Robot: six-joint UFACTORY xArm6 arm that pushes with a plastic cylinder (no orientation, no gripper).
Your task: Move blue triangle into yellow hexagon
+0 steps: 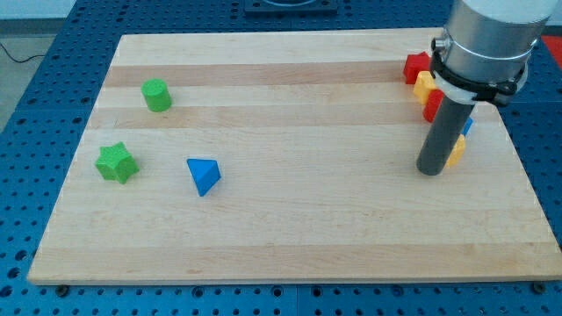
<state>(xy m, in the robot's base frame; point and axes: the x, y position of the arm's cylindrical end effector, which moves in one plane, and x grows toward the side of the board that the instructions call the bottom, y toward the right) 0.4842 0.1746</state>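
Positioned on the wooden board (pixel 290 237) toward the view's right, my tip (pixel 430 170) is a plain rod end with no jaws to open or close, and it grips nothing. Just beside my tip on its right sits a yellow block (pixel 456 152) partly hidden by the rod, with a small blue block (pixel 468 125), a second yellow block (pixel 424 85) and two red blocks (pixel 416 66) clustered above it; which one is the hexagon cannot be determined. Well apart to the left of my tip lies the blue triangle (pixel 204 175), with a green star (pixel 116 163) and a green cylinder (pixel 157 95) farther left.
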